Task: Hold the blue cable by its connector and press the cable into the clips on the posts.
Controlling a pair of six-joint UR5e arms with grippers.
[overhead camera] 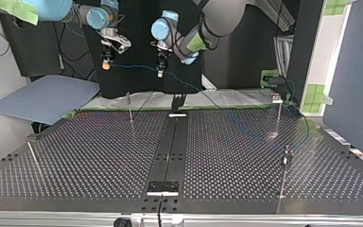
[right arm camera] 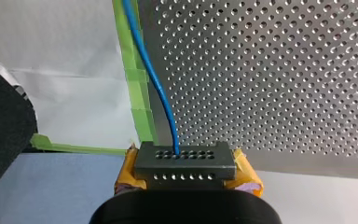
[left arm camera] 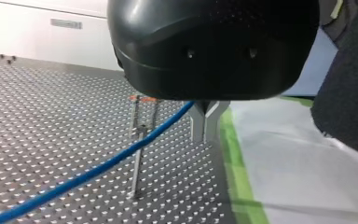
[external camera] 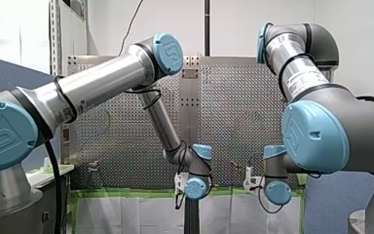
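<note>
Nearest me, my right tool (right arm camera: 186, 164) is clenched on the connector (right arm camera: 185, 155), a dark perforated block squeezed between the yellow pads (right arm camera: 244, 173). The blue cable (right arm camera: 151, 74) leaves the block's middle and runs ahead over the green tape (right arm camera: 133, 88) at the tabletop (right arm camera: 270, 70) edge.

Next along, my left tool (left arm camera: 206, 127): its 2 metal fingers (left arm camera: 198, 122) meet at the tips, with the cable going in at their root. I judge it pinched or guided there. From there the cable drops away onto the tabletop.

Just ahead of that tool stands 1 thin post (left arm camera: 136, 161). The cable crosses in front of it, below its top; can't tell if they touch. Further out, 3 more posts (overhead camera: 278, 116) (overhead camera: 285, 170) stand well apart.

Step, my call: cable lifted and spanned between the 2 tools, its far part already clipped. Next move needs the span kept taut, lined over the nearest post's top, then pushed down.

No containers in view; the clips are the only receivers, too small to read.
</note>
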